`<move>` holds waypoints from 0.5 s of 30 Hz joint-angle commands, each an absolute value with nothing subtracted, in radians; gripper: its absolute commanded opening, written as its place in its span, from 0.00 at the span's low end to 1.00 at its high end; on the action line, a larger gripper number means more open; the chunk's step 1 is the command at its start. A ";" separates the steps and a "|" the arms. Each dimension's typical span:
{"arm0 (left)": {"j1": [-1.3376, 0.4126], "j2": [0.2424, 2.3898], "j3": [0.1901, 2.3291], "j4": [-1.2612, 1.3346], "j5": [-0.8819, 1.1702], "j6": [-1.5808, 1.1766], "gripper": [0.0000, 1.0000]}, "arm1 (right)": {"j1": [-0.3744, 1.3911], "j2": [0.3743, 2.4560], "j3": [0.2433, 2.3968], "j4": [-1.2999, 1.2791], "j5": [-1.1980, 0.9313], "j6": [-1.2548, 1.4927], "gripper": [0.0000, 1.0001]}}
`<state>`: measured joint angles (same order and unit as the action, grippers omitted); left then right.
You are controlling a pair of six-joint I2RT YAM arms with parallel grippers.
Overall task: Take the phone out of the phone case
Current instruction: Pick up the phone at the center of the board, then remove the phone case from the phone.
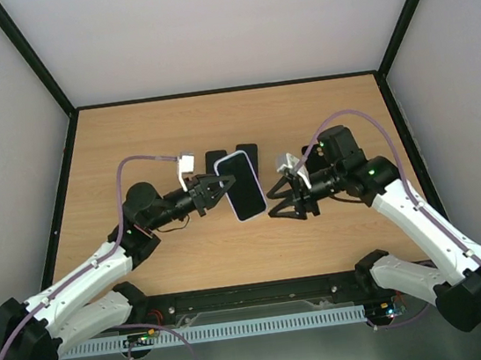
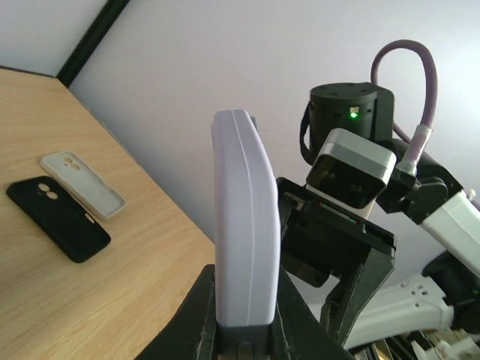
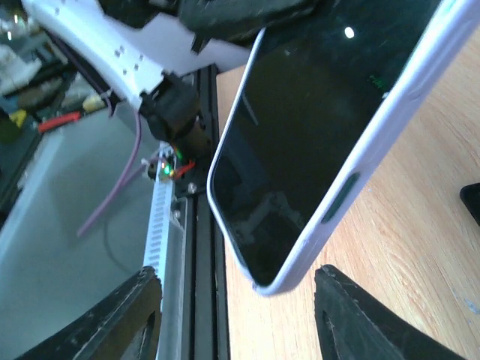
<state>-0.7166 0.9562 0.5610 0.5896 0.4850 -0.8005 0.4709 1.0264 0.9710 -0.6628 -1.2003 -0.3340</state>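
From where I stand the job looks barely begun: the phone (image 3: 300, 127) sits fully inside the phone case (image 2: 244, 225), its dark screen framed all round by the pale lavender rim, and no corner has lifted out that I can see. The left fingers (image 2: 193, 322) are clamped on the phone case at one long side, nearer one end, and hold it off the desk (image 1: 130, 150), so that it stands up edge-on out of their grip. The right fingers (image 3: 139, 311) are spread apart and grip nothing. The far corner of the cased phone hangs just above the gap between them, close to both tips, and I cannot tell whether it touches either. Beyond the left fingers, well clear of the work, a black case (image 2: 58, 217) and a cream-coloured case (image 2: 82, 184) lie flat on the desk side by side. What is done, then, is the lift and a firm hold on one side. What is left is nearly everything: I reckon the right fingers must take the free end or press on the back, peel the soft rim off a corner, and draw the phone clear.
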 commanded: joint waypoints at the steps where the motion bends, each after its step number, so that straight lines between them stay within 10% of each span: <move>1: -0.704 0.944 0.595 0.654 0.631 -0.786 0.02 | 0.480 1.002 0.997 -0.892 -1.178 -0.678 0.55; 15: -0.704 1.024 0.610 0.775 0.732 -0.852 0.02 | 0.563 0.976 0.957 -0.822 -1.173 -0.653 0.34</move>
